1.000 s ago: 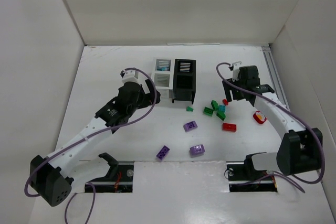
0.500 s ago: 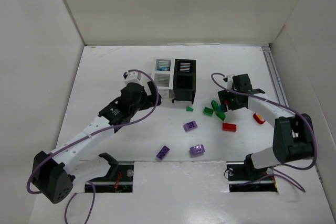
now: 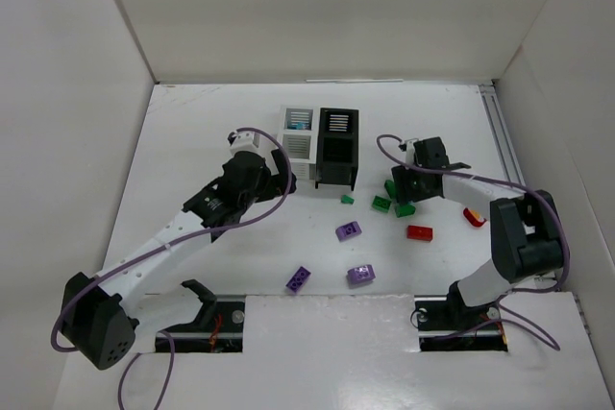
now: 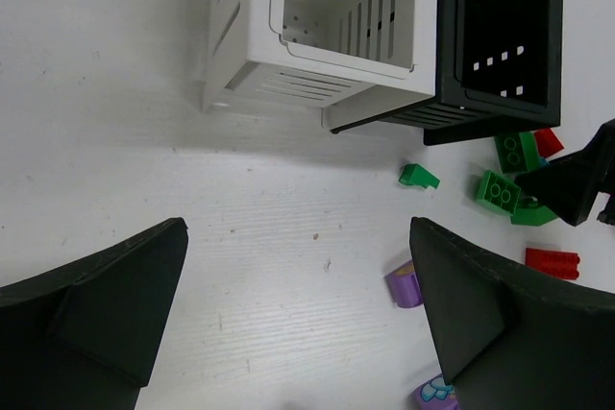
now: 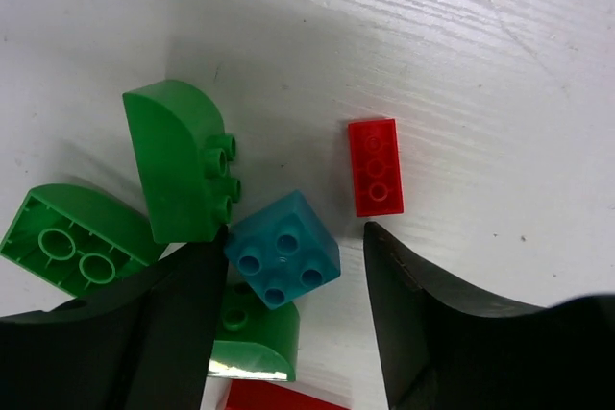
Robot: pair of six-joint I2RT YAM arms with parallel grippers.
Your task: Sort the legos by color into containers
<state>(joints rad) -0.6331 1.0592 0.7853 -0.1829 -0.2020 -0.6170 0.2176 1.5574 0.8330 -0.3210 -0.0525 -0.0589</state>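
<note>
Straddling the teal lego (image 5: 283, 261), right gripper (image 5: 293, 234) jaws apart after sliding left, left gripper (image 4: 296, 237) spread, empty.

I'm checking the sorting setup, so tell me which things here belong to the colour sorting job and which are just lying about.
Part of the job: teal brick, green bricks, red brick, purple bricks, white container, black container.

Just there: purple cables on the arms, rail along the table's right edge.

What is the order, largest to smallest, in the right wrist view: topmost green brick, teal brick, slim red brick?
1. topmost green brick
2. teal brick
3. slim red brick
All lie equally near.
</note>
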